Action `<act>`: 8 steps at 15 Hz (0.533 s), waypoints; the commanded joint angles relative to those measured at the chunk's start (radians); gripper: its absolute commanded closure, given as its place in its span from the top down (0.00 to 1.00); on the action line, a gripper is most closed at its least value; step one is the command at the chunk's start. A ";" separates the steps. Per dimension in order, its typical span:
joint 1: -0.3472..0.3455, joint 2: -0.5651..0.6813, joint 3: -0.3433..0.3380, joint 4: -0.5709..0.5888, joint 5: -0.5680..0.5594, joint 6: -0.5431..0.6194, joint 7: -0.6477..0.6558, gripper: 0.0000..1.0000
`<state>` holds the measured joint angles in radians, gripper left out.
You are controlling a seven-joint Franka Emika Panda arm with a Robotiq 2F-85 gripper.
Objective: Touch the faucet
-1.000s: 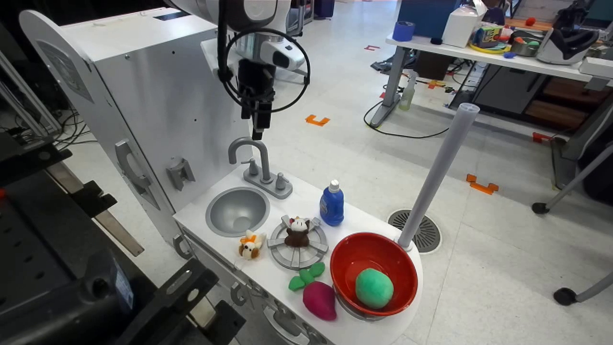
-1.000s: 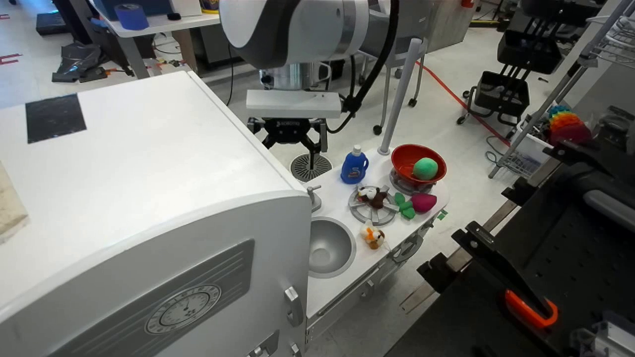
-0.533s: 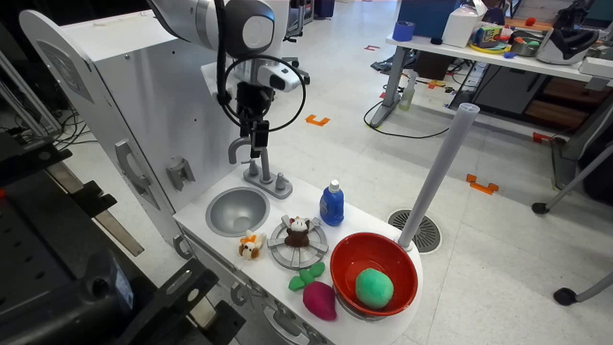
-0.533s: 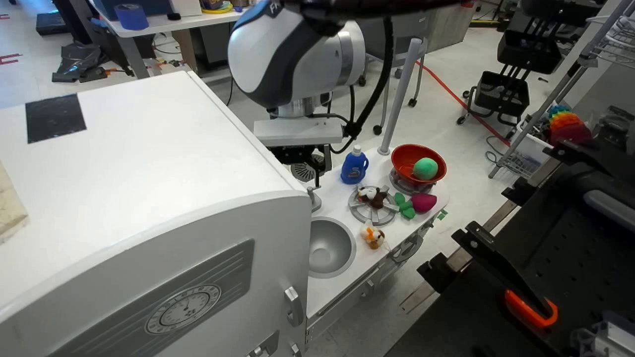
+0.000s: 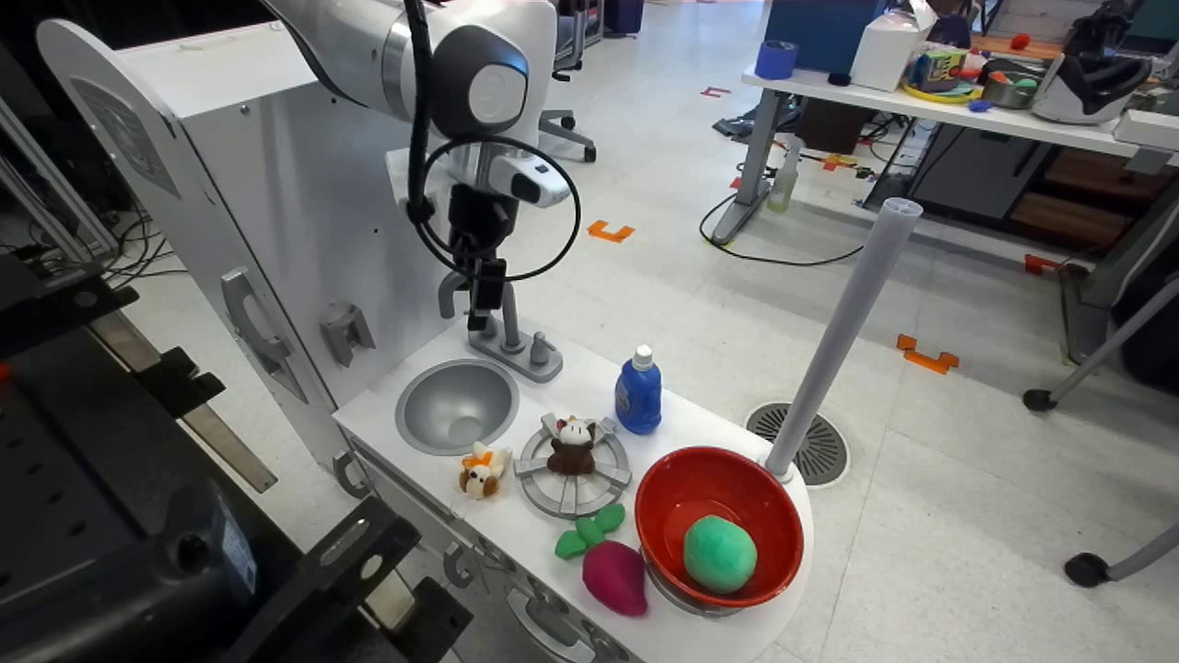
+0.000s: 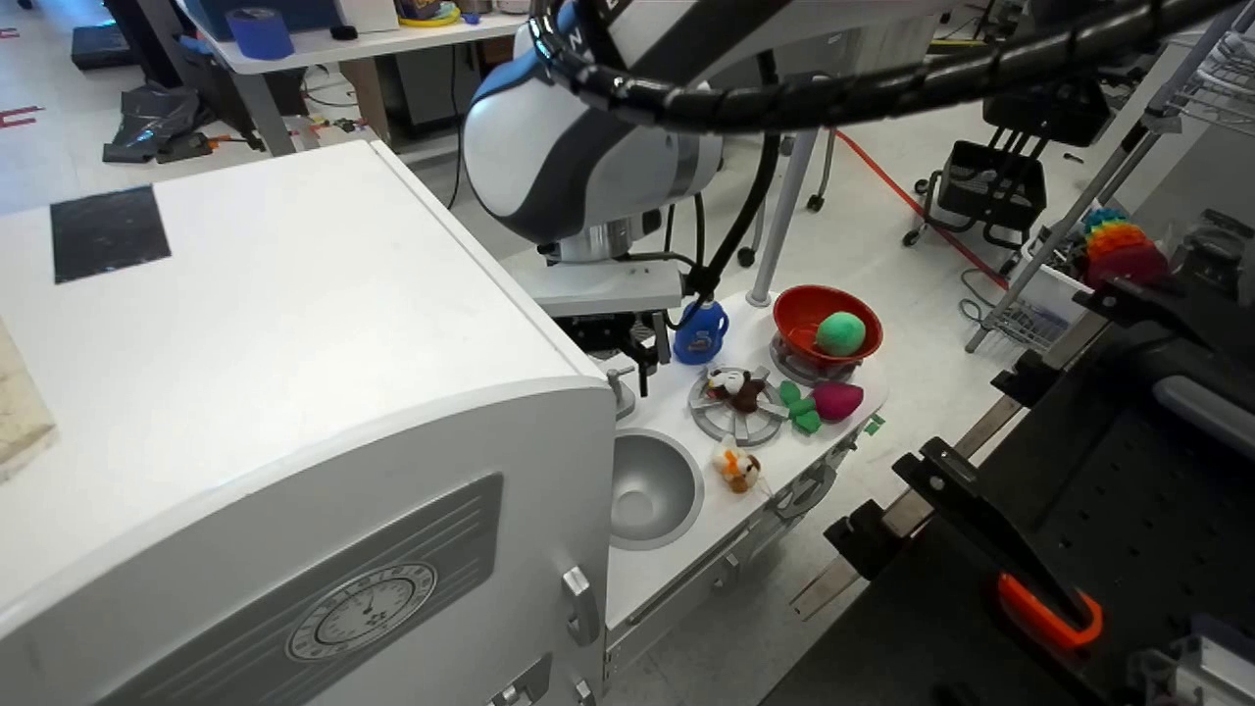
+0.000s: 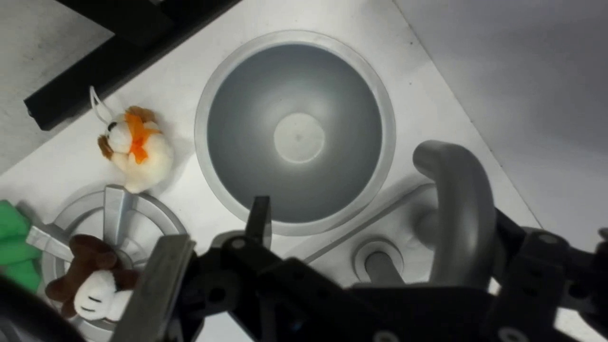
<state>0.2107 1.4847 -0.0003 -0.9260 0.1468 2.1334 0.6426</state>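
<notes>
- The faucet (image 5: 510, 322), grey and hook-shaped, stands upright along the edge of the desk (image 5: 585, 391), just beside the sink (image 5: 458, 405). In the wrist view its spout (image 7: 463, 204) bends toward the sink.
- The tool (image 5: 482, 308) points down at the faucet, its fingers (image 7: 258, 221) spread wide apart. In the wrist view one finger overlaps the sink's rim, and the spout shows between it and the second finger, covering part of the latter. Whether tool and faucet touch, I cannot tell.
- In an exterior view the white cabinet (image 6: 294, 275) hides most of the faucet; a handle (image 6: 619, 374) shows near a finger of the tool.
- The sink is round and grey, set into the desk close to the cabinet.
- A blue bottle (image 5: 638, 396), seen in both exterior views, stands upright near the faucet, on the side away from the cabinet.
- A white and brown toy dog (image 5: 481, 471) lies between the sink and a grey burner (image 5: 568, 502).
- On the burner rests a brown and white stuffed animal (image 5: 573, 448).
- A purple plush vegetable (image 5: 614, 577) with green leaves (image 5: 589, 531) lies near the burner, just beside a red bowl (image 5: 714, 483).
- The bowl holds a green ball (image 5: 720, 552); a grey pole (image 5: 840, 341) stands just beside the bowl at the desk's edge.
- The arm (image 5: 364, 55) hangs beside the cabinet, above the desk.
</notes>
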 commanded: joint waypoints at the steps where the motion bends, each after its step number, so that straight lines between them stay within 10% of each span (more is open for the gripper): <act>1: 0.008 0.000 -0.006 0.008 0.001 -0.101 0.071 1.00; 8: -0.025 0.000 -0.014 0.048 0.005 -0.173 0.130 1.00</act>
<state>0.2122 1.4843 -0.0021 -0.9250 0.1467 2.0196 0.7320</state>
